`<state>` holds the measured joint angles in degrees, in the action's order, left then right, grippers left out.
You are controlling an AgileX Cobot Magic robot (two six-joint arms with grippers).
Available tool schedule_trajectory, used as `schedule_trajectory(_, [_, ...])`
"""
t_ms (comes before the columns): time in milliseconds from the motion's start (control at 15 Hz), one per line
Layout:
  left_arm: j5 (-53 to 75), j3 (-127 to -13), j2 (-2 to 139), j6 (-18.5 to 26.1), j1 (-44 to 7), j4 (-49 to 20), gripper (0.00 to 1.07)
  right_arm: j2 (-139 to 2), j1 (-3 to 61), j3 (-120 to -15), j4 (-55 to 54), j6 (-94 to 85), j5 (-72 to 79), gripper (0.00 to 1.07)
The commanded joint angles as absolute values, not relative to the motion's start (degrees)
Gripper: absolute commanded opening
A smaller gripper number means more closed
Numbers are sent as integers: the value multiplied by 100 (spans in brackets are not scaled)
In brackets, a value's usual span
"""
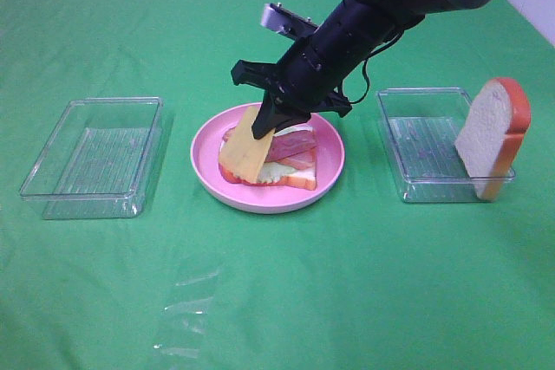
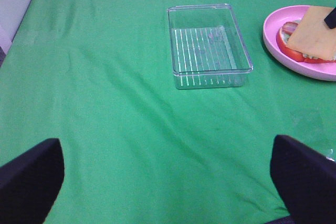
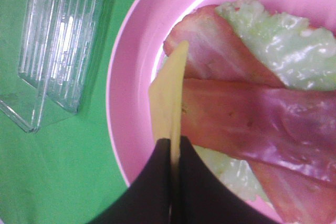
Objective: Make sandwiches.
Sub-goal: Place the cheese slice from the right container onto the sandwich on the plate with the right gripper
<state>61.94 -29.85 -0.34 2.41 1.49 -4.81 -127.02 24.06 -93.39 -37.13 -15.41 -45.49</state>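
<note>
On the round pink plate (image 1: pixel 260 201) lies a partly built sandwich (image 1: pixel 295 158): a white bread slice underneath, pale green lettuce (image 3: pixel 278 40) and reddish bacon strips (image 3: pixel 236 119) on top. My right gripper (image 1: pixel 263 130) is shut on a yellow cheese slice (image 1: pixel 243 158), held tilted over the plate's left side with its lower edge at the stack. In the right wrist view the cheese (image 3: pixel 170 98) shows edge-on between the black fingers (image 3: pixel 152 187). A second bread slice (image 1: pixel 494 136) leans upright in the right tray. My left gripper (image 2: pixel 165 150) is open above bare cloth, holding nothing.
A clear plastic tray (image 1: pixel 95 158) sits empty left of the plate. Another clear tray (image 1: pixel 416 149) at the right holds the standing bread. A green cloth covers the table, with a clear plastic scrap (image 1: pixel 186 305) near the front.
</note>
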Motion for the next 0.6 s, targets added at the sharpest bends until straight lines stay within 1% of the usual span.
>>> schedule_trajectory(67, [6171,-2968,-138,218,166,-504,100,-12691,2389,-9356,-3495,-1432,-4446,0])
schedule_trajectory(600, [6171,-2968,-138,218,166,-504,100,-12691,2389,-9356,-3214,-1432,-4309,0])
